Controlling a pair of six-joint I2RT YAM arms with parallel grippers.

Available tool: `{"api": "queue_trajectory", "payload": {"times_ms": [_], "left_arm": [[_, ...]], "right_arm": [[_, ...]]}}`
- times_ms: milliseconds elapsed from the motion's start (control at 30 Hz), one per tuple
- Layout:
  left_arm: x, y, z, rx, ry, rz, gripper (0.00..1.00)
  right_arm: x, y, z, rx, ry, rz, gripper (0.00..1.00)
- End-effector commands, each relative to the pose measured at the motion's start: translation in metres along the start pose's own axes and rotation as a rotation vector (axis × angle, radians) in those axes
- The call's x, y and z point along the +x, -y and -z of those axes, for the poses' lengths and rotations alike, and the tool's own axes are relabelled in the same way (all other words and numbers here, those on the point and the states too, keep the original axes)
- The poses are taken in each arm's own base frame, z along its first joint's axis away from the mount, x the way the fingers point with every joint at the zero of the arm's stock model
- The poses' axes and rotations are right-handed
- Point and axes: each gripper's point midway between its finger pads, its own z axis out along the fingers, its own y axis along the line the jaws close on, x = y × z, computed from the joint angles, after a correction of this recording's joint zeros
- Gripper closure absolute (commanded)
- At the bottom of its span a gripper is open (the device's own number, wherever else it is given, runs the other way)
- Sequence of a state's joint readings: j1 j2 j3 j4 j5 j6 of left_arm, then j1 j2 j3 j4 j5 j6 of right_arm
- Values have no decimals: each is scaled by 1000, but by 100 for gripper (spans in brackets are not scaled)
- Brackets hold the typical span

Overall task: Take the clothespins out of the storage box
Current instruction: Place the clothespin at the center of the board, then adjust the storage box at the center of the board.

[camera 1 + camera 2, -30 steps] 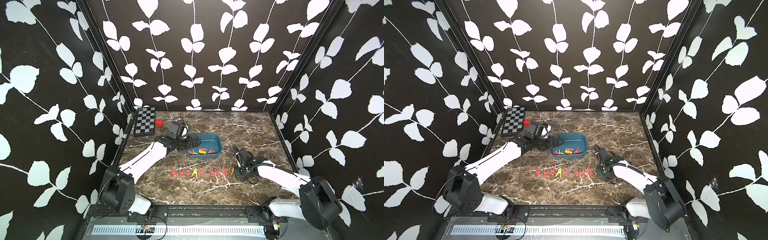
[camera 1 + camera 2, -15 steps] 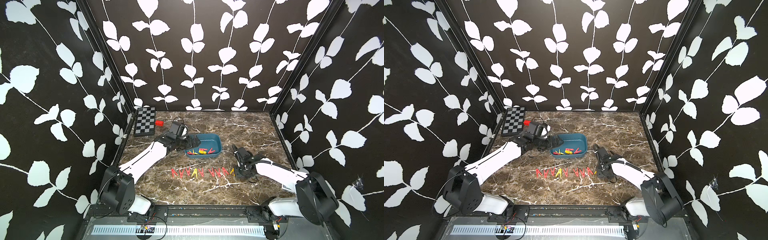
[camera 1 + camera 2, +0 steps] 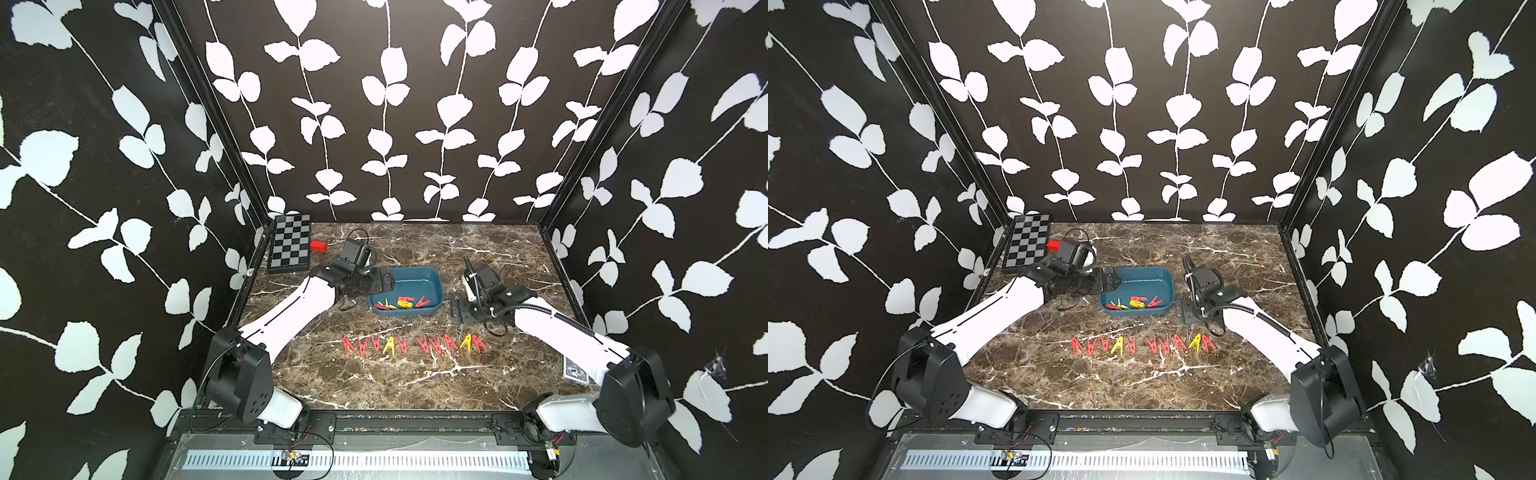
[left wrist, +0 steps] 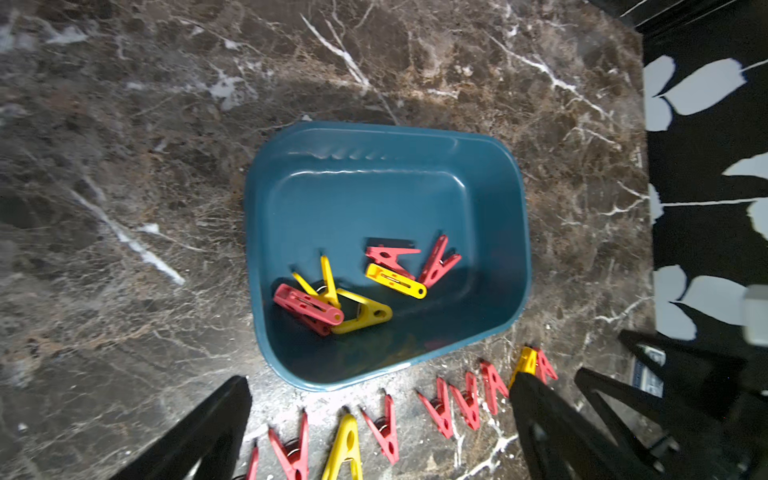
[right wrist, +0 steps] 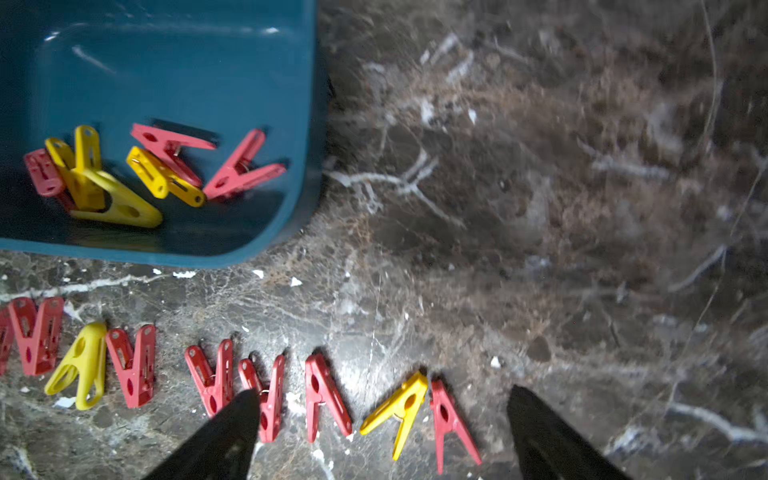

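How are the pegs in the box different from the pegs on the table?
The box pegs lie jumbled, some overlapping, pointing every way; the table pegs lie side by side in a neat row. The box pegs are fewer than the table pegs. Both are red and yellow, with the same A-shape.

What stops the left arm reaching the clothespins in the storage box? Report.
Probably nothing: the left tool is open at the storage box rim, the clothespins lie uncovered inside, and the right tool is outside it.
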State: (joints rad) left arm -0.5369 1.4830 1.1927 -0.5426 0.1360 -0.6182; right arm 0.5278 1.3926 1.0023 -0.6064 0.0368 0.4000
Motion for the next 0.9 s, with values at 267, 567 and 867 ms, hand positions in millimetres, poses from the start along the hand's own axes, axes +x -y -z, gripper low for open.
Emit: {"api": "queue_trajectory", "payload": {"times_ms": [267,567,867], "left_arm": [[-9,-13,-6,-118,-17,-86,1],[-12,-25,-20,-197,-75,-115,1],[-10,-61,-24,-279,-109,-39,8]], "right_arm": [[-66,-36,-16,-99,51,58,1],[-85,-48,-43,-99,0,117,1],[-95,-51,-57,-92,-15,143,1]]}}
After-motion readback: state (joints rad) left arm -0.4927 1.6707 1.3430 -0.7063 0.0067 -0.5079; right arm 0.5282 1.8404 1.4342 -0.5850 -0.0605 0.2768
